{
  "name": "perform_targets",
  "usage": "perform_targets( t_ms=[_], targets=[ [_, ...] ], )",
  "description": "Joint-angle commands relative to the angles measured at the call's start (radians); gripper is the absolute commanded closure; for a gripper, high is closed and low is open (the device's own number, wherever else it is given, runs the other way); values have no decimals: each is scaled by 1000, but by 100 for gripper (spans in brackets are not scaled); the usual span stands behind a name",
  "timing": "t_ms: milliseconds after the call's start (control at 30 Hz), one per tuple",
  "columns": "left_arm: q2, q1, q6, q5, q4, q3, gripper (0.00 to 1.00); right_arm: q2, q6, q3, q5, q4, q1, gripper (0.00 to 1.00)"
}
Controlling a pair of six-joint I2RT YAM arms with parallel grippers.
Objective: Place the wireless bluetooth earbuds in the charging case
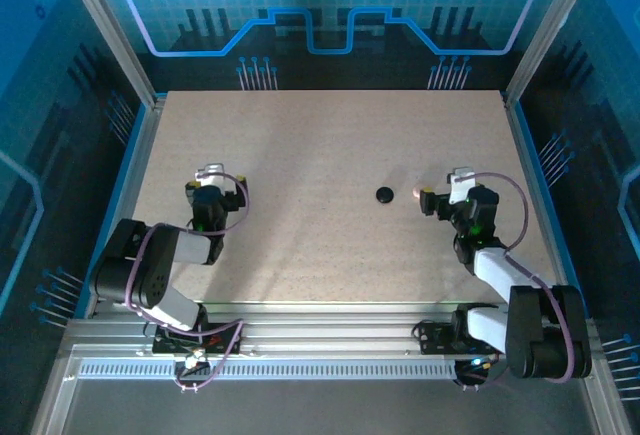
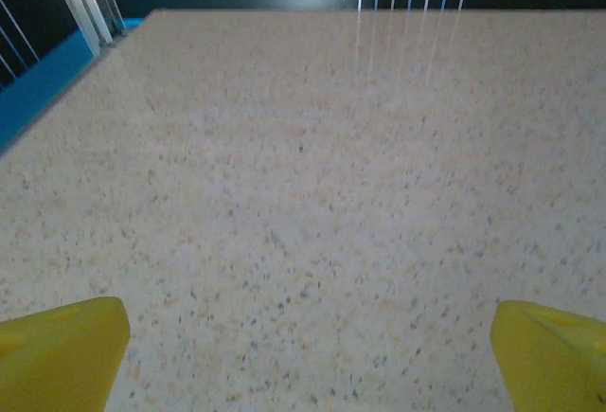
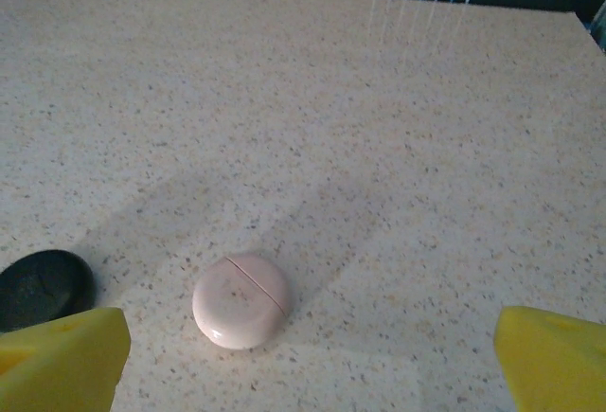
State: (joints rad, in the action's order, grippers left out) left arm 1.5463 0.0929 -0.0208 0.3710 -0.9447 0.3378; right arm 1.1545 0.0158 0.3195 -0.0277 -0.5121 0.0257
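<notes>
While both arms reach out from the near edge of the bench (image 1: 320, 125), the charging case (image 1: 418, 192) lies in two parts on the right half of the speckled surface, roughly midway between the near and far edges. Its pale pink body (image 3: 241, 300) is a round puck with a fine seam across the top, lying flat and closer to the centre than to the right edge. The black disc cap (image 1: 385, 194) lies flat just beside the pink body on its left, the two apart.

The right gripper (image 1: 437, 196) stands just right of the pink body, its claw released, spread wide and grasping nothing. In the wrist view its yellow fingers (image 3: 62, 360) sit at the lower corners. The pink body lies ahead of them, nearer the left finger and touching neither, and the black cap lies at the left margin.

The left gripper (image 1: 213, 177) is over the left half of the bench, well apart from both case parts, its claw likewise released and grasping nothing. Speckled surface lies between its yellow tips (image 2: 62, 350).
</notes>
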Motion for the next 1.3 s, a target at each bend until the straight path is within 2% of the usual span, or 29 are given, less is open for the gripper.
perform_targets(
  t_ms=[0,133,300,400,500,767,900,967,1033,1067,1267],
  targets=[
    [9,-50,47,-80,-14,30,1,29,28,-5,-18,-105,-49,0],
    [1,-53,53,-85,4,32,1,89,103,14,-43,-143,-124,0],
    [2,-53,48,-88,-2,29,1,171,107,37,-31,-232,-174,0],
    [1,-54,48,-89,0,30,1,212,137,87,-67,-175,-208,0],
    [2,-53,48,-90,0,30,1,237,153,79,-81,-203,-226,0],
    [2,-52,48,-90,1,30,1,235,146,72,-73,-213,-218,0],
    [1,-53,48,-89,0,30,1,237,110,68,-41,-226,-178,0],
    [2,-53,48,-89,1,31,1,262,61,37,9,-314,-125,0],
    [2,-53,48,-89,1,30,1,358,44,15,57,-451,-95,0],
    [1,-53,48,-89,1,30,1,339,53,51,79,-323,-92,0],
    [2,-52,47,-92,3,30,1,351,3,109,102,-249,-52,0]
  ],
)
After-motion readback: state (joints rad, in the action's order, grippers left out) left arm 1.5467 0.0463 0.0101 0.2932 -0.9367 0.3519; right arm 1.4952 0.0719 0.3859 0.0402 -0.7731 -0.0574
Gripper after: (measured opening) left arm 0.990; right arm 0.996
